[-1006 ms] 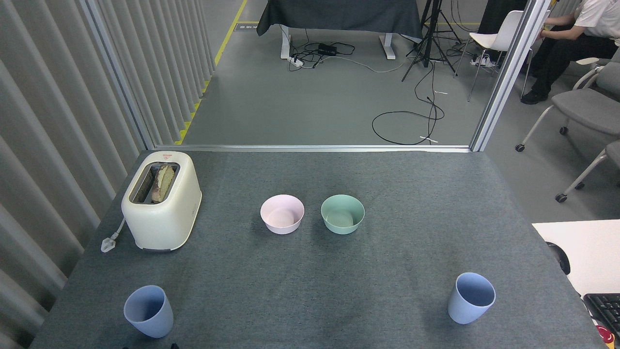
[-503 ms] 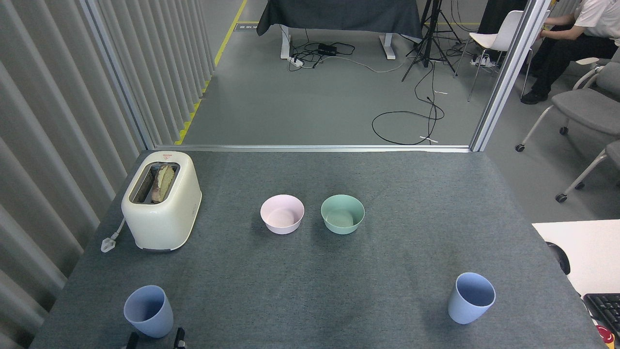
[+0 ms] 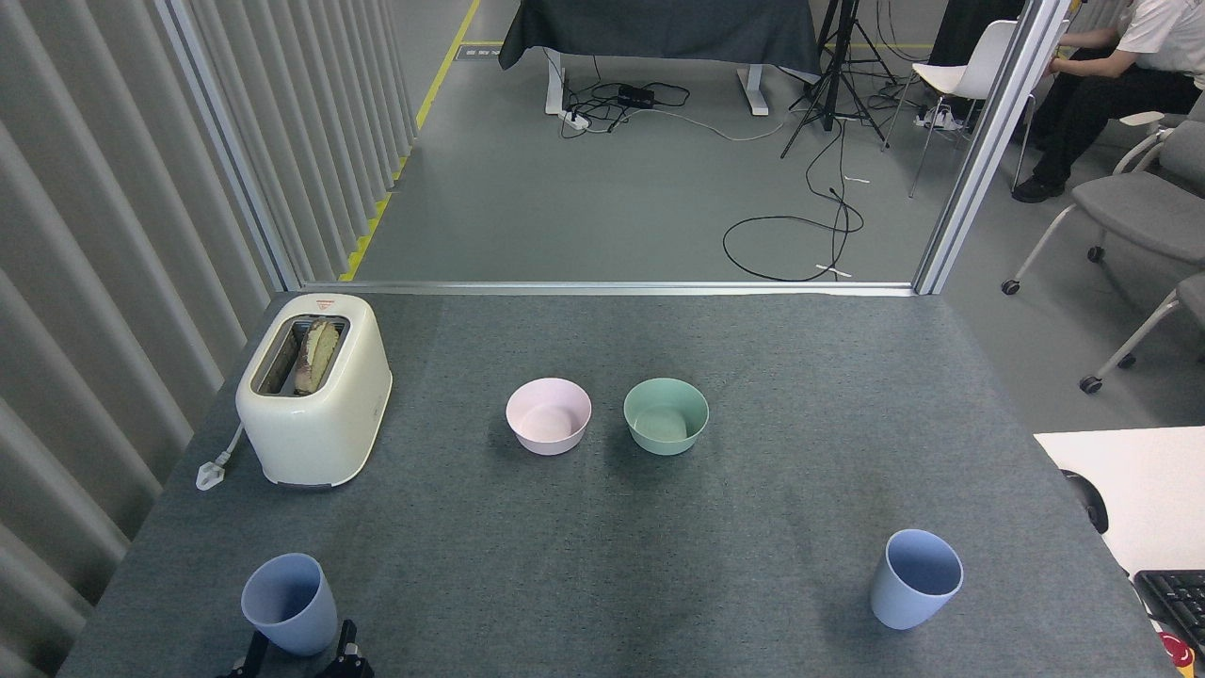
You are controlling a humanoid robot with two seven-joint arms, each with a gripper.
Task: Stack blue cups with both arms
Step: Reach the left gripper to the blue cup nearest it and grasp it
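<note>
1. Grey felt-like covering over the whole table (image 3: pixel 602 584), with faint darker patches near the middle; a metal rail along the far edge.
2. Beyond the rail, a grey room floor with loose black cables (image 3: pixel 791 235), a tripod, a dark-draped table, a white chair and grey wheeled chairs at the right.
3. Pale ribbed panels down the left side; a slanted metal post (image 3: pixel 984 151) at the right; yellow floor tape running along the panels.
4. Seated at the top right corner, a person (image 3: pixel 1120 85) in a white top and dark trousers, only partly in view.
5. White desk corner at the right edge, with a black keyboard (image 3: pixel 1177 598) at the frame's border.
6. Cream toaster (image 3: pixel 313 391) at the table's left, bread in one slot, white plug lying beside it; a small red mark on its top end, too small to read.
7. Pink bowl (image 3: pixel 549 416) and green bowl (image 3: pixel 666 415) side by side mid-table, apart.
8. Left blue cup (image 3: pixel 289 604) upright near the front left edge; right blue cup (image 3: pixel 915 578) upright near the front right, well apart from it.
9. Left gripper (image 3: pixel 299 659) just showing at the bottom edge, dark fingers (image 3: pixel 347 650) spread to either side of the left cup's base; contact not discernible.
10. Right gripper out of frame.
</note>
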